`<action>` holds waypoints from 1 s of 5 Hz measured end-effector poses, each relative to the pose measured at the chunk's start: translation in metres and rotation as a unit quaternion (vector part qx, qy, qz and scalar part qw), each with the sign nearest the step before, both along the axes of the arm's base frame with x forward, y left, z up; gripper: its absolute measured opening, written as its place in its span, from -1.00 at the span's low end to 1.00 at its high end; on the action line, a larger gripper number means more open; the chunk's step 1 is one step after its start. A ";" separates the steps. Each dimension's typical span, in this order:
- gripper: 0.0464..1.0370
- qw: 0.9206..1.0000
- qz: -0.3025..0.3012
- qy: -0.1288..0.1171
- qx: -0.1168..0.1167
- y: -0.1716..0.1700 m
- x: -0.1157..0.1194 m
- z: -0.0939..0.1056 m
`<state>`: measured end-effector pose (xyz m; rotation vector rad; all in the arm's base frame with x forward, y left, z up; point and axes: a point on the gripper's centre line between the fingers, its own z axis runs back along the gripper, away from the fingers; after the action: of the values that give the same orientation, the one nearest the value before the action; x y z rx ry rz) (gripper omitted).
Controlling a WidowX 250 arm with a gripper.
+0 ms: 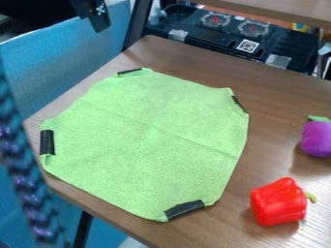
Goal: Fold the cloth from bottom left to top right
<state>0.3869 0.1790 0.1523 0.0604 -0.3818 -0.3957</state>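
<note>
Black claw (95, 15) at upper left

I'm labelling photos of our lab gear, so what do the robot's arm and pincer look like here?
The arm, at the upper left, is black and too dark for its joints to be made out. What looks like part of the pincer is a black, blocky piece with straight edges and a small white marking.

Hand (96, 15) cut off at top, purple toy vegetable (317, 138) at right
</note>
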 end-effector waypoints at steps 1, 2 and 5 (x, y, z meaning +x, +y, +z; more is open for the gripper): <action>0.93 1.000 0.003 0.017 -0.014 -0.002 0.000 -0.017; 0.93 0.998 0.033 0.022 -0.042 -0.008 -0.005 -0.036; 0.93 0.968 0.243 -0.059 -0.029 -0.032 -0.063 -0.044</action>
<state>0.3241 0.1466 0.1081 0.1171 -0.4813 0.1043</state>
